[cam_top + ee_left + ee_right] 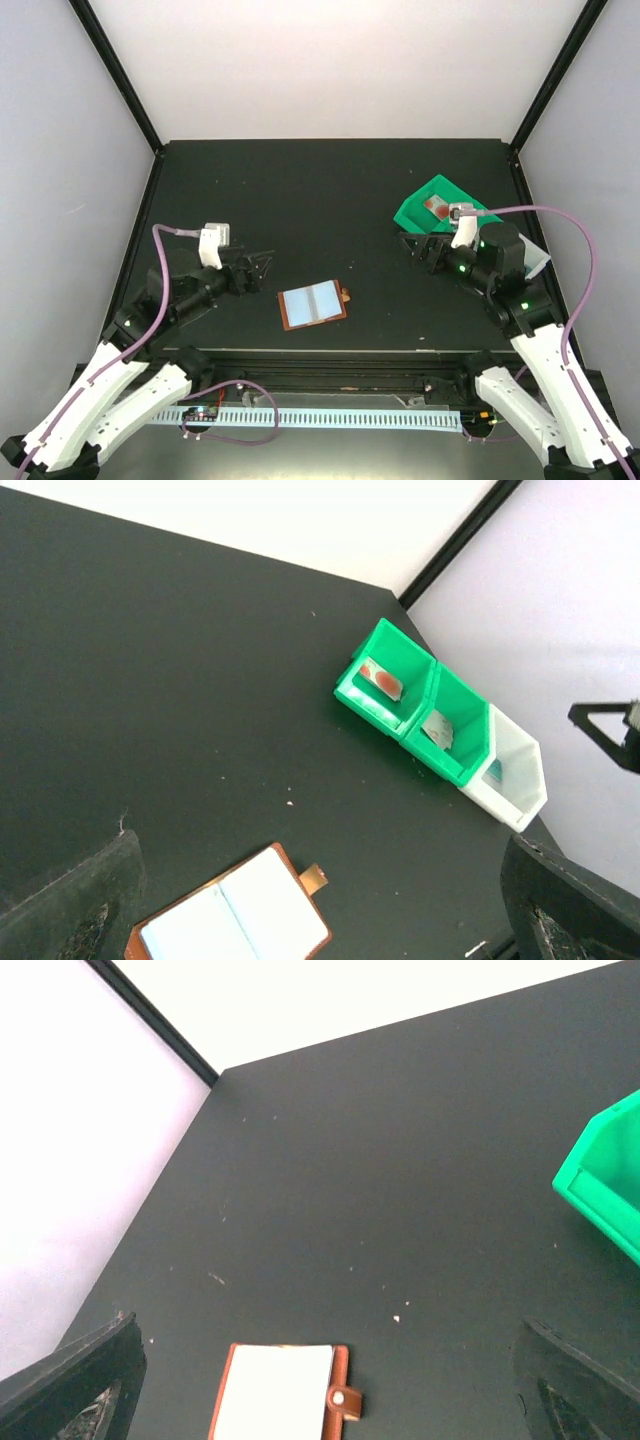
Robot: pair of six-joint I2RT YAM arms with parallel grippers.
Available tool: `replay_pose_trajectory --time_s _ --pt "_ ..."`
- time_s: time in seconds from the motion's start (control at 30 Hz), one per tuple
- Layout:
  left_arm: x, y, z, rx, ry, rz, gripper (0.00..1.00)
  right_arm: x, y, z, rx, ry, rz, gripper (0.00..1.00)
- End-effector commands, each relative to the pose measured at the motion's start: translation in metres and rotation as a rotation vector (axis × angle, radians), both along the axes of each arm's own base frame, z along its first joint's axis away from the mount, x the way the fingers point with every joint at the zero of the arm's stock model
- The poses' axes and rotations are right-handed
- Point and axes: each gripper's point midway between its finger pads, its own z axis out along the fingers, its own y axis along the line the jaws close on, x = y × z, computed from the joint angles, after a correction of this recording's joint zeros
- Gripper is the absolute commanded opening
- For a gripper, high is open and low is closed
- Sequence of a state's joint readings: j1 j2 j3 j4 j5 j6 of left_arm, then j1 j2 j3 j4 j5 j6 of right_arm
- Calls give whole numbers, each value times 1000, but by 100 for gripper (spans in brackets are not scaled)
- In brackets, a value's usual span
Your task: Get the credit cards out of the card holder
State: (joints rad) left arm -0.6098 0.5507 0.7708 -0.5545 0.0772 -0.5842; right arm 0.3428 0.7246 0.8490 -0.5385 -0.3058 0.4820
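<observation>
The brown card holder (pixel 313 305) lies open and flat on the black table, its pale blue-grey lining up and its snap tab to the right. It also shows in the left wrist view (pixel 235 915) and the right wrist view (pixel 280 1390). A white card with a red blot (pixel 381 679) lies in the far green compartment of the tray (pixel 418 206). A pale card (pixel 437 728) lies in the middle compartment. My left gripper (pixel 266 265) is open and empty, left of the holder. My right gripper (pixel 415 245) is open and empty, near the tray.
The tray has two green compartments and a white end compartment (pixel 515 770), and stands at the back right by the frame post. Black frame posts and pale walls close in the table on three sides.
</observation>
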Motion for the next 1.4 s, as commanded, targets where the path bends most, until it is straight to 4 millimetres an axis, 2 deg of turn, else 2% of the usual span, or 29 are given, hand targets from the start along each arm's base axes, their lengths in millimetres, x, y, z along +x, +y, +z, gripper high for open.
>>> replay_pose_trajectory --time_s 0.0,0.1,0.23,0.33,0.57,0.73,1.0,1.2,1.37 --pt "-6 19 15 31 -49 55 99 -21 3 -15 3 13 58 100" --pt "-11 25 17 9 -83 67 99 -31 6 -12 29 -19 93 100" --pt "-13 27 4 -20 -75 78 99 -37 4 -11 59 -51 88 100" --pt "-14 22 -8 -34 -49 61 99 -41 2 -15 65 -39 83 100" --pt "-18 20 -20 -38 -34 41 99 -48 4 -29 73 -7 101 100" --pt "-16 23 -13 -37 -102 50 99 -49 5 -30 83 1 108 100" --pt "-18 23 4 -28 -162 28 99 -53 12 -11 109 -13 154 100" --pt "-15 28 -2 -1 -176 57 99 -54 12 -16 105 -14 161 100" --pt "-16 27 7 -28 -189 56 99 -57 11 -11 99 -25 163 100"
